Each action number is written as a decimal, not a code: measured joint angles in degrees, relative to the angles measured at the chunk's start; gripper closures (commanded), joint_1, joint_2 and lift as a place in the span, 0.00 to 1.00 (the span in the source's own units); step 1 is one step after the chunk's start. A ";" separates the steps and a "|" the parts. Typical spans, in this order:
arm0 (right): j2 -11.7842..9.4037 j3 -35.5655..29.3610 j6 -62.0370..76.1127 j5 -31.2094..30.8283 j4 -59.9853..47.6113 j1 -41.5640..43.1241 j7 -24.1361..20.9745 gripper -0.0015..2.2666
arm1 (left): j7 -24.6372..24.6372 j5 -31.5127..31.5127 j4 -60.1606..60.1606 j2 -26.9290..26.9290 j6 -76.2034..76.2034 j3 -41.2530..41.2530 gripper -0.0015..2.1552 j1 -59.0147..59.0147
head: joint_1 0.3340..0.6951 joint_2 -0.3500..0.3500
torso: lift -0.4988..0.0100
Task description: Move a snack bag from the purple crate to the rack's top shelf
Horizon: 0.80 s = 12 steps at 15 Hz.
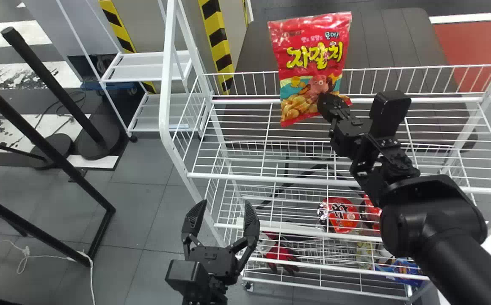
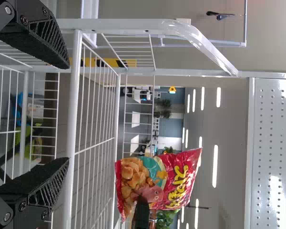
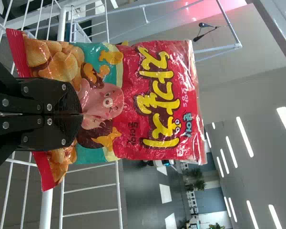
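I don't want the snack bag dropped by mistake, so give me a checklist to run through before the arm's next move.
1. Right gripper shut on the snack bag: ok, it pinches the lower part.
2. Bag roughly upright: ok, bottom end down.
3. Bag wholly inside the edges of the top shelf: cannot tell; it overlaps the back rail in the head view.
4. Bag's bottom resting on the shelf wires: cannot tell, the gap is unclear.
5. Left gripper out of the way: ok, it is empty, near the rack's left front.
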State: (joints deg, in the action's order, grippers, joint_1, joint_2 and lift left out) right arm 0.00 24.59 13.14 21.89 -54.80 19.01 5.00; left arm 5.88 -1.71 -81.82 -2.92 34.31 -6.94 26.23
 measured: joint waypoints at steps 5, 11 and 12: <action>0.00 0.04 1.29 0.16 1.13 -0.14 0.10 0.77 | 0.00 -0.04 0.44 0.09 -0.10 -0.08 0.06 -0.54 | 1.00 0.76 | 0.98; 0.00 1.00 2.14 0.94 2.60 0.02 -0.01 0.71 | 0.00 -0.04 1.19 0.16 -0.13 -0.09 0.06 -1.32 | 1.00 0.76 | 0.98; 0.00 1.31 2.53 1.17 2.70 -0.15 -0.10 0.71 | 0.00 -0.04 1.29 0.18 -0.12 -0.09 0.06 -1.42 | 1.00 0.77 | 0.98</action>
State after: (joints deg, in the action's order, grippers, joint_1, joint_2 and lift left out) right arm 0.00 25.90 15.67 23.06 -52.10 18.86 4.90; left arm 5.89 -1.76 -80.52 -2.73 34.19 -7.03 24.81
